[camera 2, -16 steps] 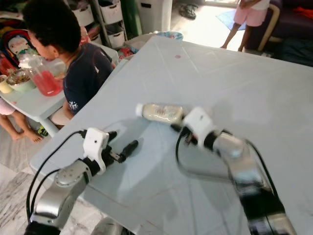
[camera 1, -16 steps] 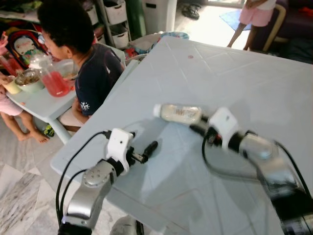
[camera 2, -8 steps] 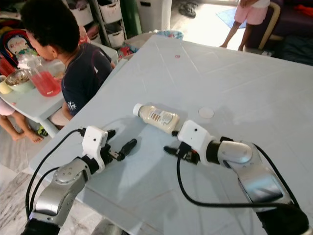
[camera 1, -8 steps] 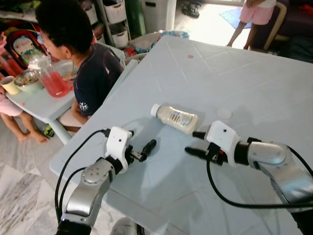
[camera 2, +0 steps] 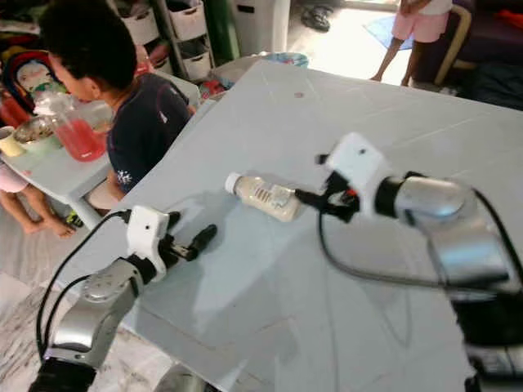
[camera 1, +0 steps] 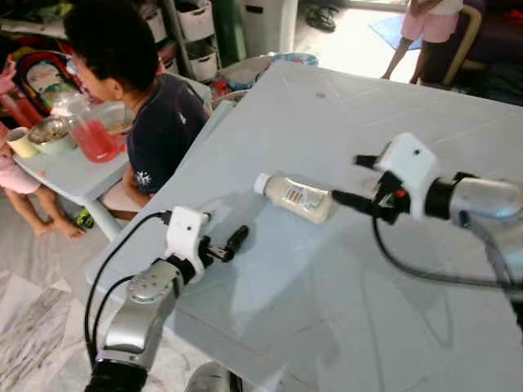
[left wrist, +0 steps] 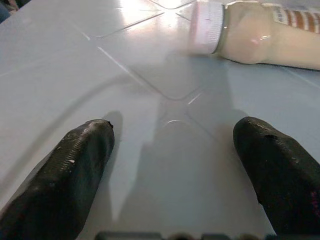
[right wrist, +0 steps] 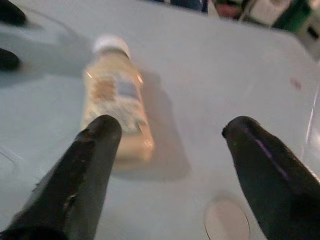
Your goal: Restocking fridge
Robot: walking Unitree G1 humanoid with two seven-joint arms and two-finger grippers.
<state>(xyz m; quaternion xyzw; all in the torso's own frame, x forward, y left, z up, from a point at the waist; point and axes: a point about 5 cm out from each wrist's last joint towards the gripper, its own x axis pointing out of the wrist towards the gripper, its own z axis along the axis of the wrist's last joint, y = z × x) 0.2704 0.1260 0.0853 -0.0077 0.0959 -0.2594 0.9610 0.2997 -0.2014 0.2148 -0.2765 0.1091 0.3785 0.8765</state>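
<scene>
So I've got the bottle point(camera 1: 296, 197) lying on its side on the pale blue table point(camera 1: 343, 278), white cap pointing toward my left gripper point(camera 1: 231, 242), creamy stuff inside and a label around the middle. My right gripper point(camera 1: 350, 179) hangs just off the bottle's base end with its fingers point(right wrist: 92, 165) spread wide, not touching anything; from the wrist cam the bottle sits just past one fingertip. The left gripper is near the table's edge, fingers point(left wrist: 75, 170) also spread apart, with the bottle cap point(left wrist: 206, 27) a bit ahead of them. Beyond the left arm, a person point(camera 1: 135, 90) in a dark shirt sits at a smaller table with a red pitcher point(camera 1: 86, 131) on it.
</scene>
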